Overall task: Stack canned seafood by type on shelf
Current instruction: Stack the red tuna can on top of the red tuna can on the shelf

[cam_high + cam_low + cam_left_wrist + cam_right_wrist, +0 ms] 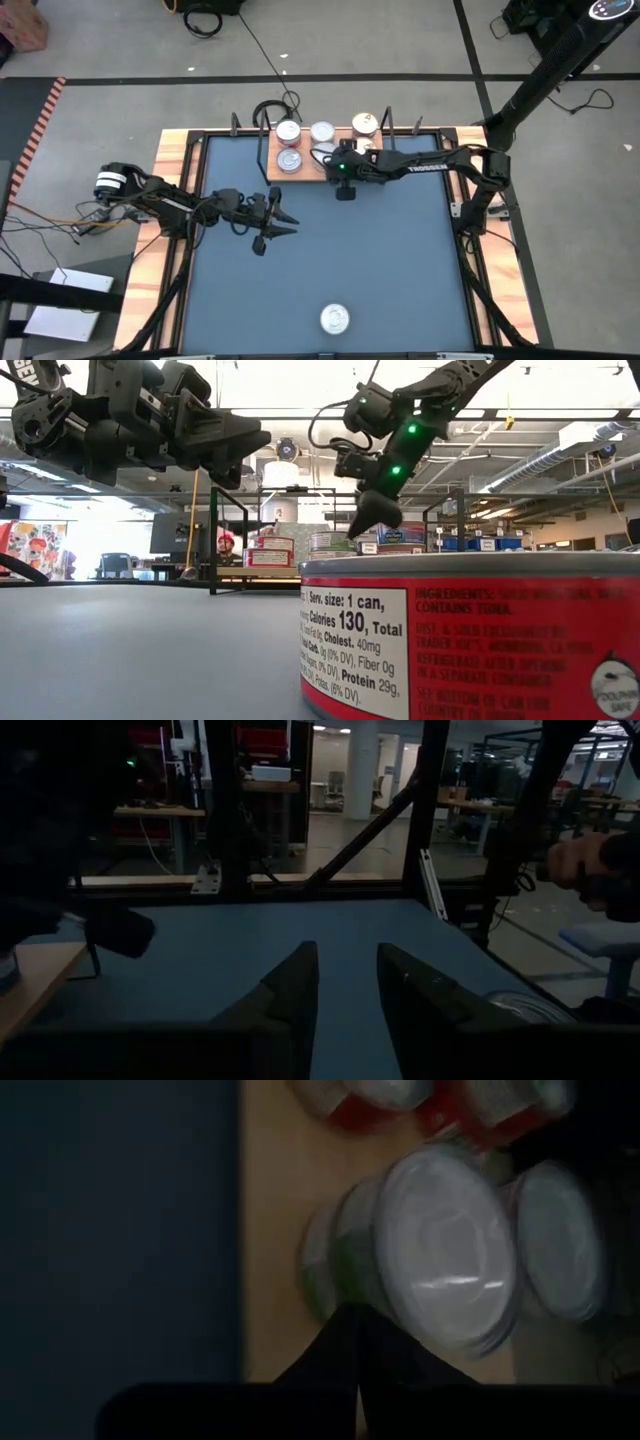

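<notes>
**Right gripper shut above the shelf, one tin alone at the near edge**

Seen from above, a blue table fills the middle of the scene, with a light wooden shelf lying along its far edge. On the shelf stand several short round tins with shiny lids: two at the left end, one behind the other, a silver-lidded one beside them, and two further right, one behind the other. The right arm reaches in from the right side, and the right gripper hangs over the middle of the shelf. Its two dark fingers are pressed together with nothing between them, their tips just above a stack of two tins, whose top tin has a pale silver lid.

The left gripper hovers over bare table on the left, well apart from the shelf, its fingers partly spread and empty.

One more tin sits alone near the front edge of the table, its red label filling the low view.
</notes>
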`<state>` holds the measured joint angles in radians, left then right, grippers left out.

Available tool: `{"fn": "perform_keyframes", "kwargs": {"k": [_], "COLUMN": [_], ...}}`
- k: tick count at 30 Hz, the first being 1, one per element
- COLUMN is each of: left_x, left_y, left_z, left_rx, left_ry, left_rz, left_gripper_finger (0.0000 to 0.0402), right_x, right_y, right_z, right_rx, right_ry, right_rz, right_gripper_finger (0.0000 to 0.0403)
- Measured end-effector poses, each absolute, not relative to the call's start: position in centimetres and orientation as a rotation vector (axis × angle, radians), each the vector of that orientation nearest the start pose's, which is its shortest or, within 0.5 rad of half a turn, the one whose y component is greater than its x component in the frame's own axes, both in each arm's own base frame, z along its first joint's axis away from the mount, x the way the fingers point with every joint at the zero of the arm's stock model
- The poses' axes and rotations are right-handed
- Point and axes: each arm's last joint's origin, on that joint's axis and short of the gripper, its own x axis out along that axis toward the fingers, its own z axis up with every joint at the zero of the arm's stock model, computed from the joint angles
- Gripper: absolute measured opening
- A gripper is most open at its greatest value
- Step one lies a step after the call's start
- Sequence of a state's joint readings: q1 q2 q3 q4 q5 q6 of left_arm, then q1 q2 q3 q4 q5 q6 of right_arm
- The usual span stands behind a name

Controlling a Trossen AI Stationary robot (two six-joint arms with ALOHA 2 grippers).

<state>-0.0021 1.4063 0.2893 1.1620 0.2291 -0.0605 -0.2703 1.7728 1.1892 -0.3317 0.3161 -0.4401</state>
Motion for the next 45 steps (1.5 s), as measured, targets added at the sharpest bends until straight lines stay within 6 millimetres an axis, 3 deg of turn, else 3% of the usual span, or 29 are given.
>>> {"fn": "perform_keyframes", "kwargs": {"k": [7,11,14,19,23,28,36,41,45], "left_x": [23.4,23.4,23.4,23.4,23.4,23.4,23.4,23.4,23.4], "left_y": [-0.7,-0.7,-0.7,-0.7,-0.7,-0.7,-0.7,-0.7,-0.5], "left_z": [17.4,17.4,17.3,17.3,17.1,17.1,17.1,17.1,17.1], "left_rx": [-0.055,-0.055,-0.056,-0.057,-0.053,-0.053,-0.052,-0.052,-0.053], "left_ry": [-0.033,-0.032,-0.027,-0.021,-0.006,-0.001,0.0,0.0,-0.001], "left_rz": [-0.226,-0.224,-0.224,-0.224,-0.223,-0.223,-0.222,-0.215,-0.176], "left_gripper_finger": [0.0111,0.0111,0.0111,0.0111,0.0111,0.011,0.011,0.011,0.011], "right_x": [35.8,35.5,35.1,34.1,34.1,33.9,33.1,32.8,33.0], "right_y": [-11.5,-10.5,-8.4,-4.1,-0.1,4.6,10.5,12.9,14.0], "right_z": [20.4,21.3,22.7,24.5,24.7,24.7,25.2,24.8,23.8], "right_rx": [-0.392,-0.372,-0.306,-0.042,0.136,0.201,0.267,0.301,0.45], "right_ry": [0.953,0.932,0.9,0.869,0.871,0.894,0.871,0.862,0.888], "right_rz": [-0.333,-0.302,-0.213,0.015,0.205,0.311,0.346,0.273,0.153], "right_gripper_finger": [0.0006,0.0005,0.0005,0.0005,0.0005,0.0005,0.0005,0.0005,0.0005]}}
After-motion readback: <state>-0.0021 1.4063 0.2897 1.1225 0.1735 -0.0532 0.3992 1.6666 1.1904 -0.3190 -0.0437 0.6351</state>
